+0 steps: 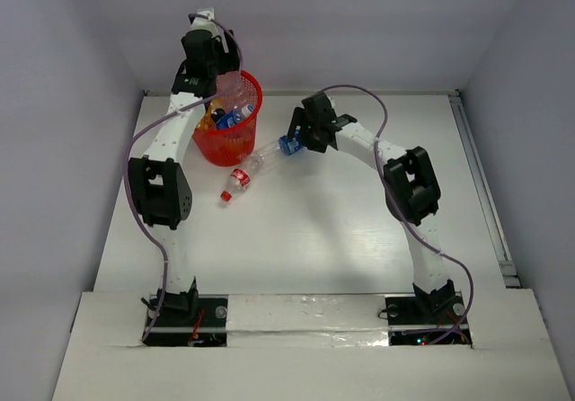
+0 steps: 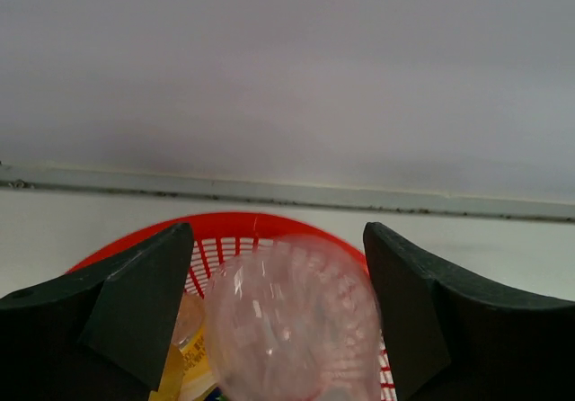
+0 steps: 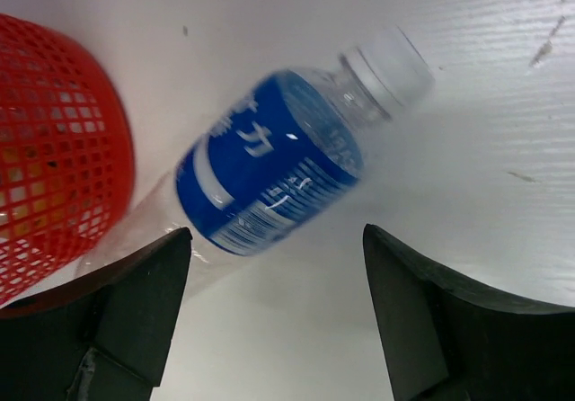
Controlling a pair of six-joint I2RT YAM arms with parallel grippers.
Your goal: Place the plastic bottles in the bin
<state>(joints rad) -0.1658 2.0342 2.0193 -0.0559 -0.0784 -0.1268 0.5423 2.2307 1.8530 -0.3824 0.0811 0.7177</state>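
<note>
My left gripper (image 2: 278, 239) hangs over the bin (image 2: 225, 224) at the far left corner of the table (image 1: 314, 239). Its jaws are wide around a clear bottle (image 2: 292, 329), so it can fall inside; whether they grip it I cannot tell. My right gripper (image 3: 277, 239) is open and empty over the blue-labelled bottle (image 3: 269, 176), which lies beside the bin. Only the top view shows the red-capped bottle (image 1: 237, 182), on the bin's near side.

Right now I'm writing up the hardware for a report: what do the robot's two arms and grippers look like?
Both the left arm and right arm are slim white links joined by bulky black joint housings. A thin purplish-grey cable loops loosely along each. The left gripper and right gripper have matte black, wedge-shaped fingers with no visible markings.
</note>
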